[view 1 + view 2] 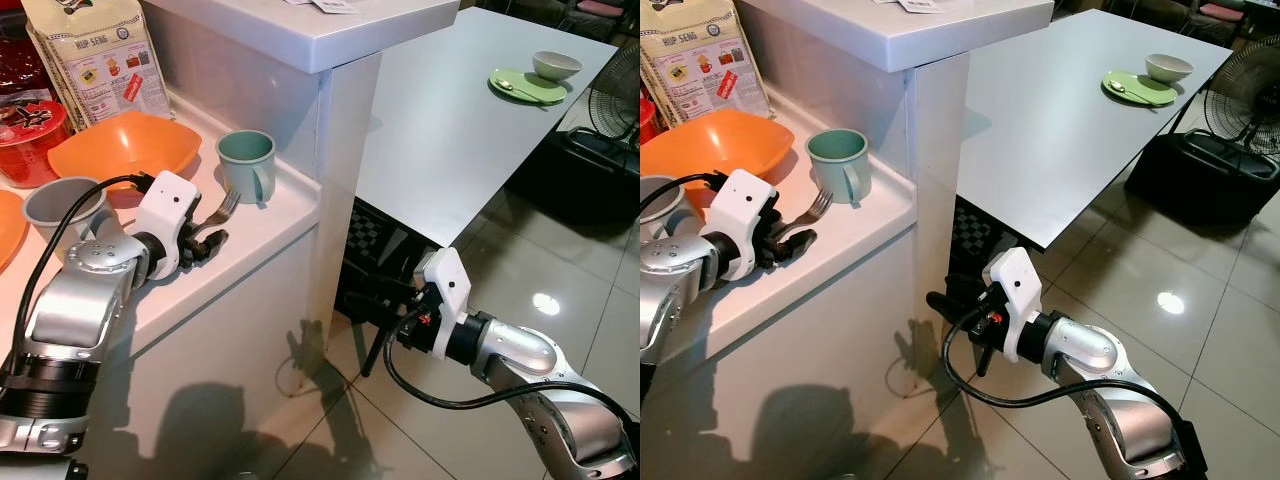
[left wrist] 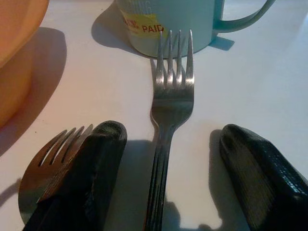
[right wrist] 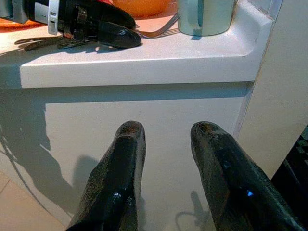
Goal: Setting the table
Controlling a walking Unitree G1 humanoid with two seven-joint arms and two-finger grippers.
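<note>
Left hand straddling a fork on the white surface; right hand low beside the surface's front.

The left hand lies on the surface with its fingers apart, the fork's handle between them, touching neither, tines pointing ahead at a teal mug. A second fork lies just outside one finger. An orange bowl sits just beyond the hand, a grey cup beside the forearm, a snack bag behind the bowl. The right hand hangs below the surface's edge, fingers slightly apart and empty. Far beyond it, on a grey table, sit a green plate and a bowl.
</note>
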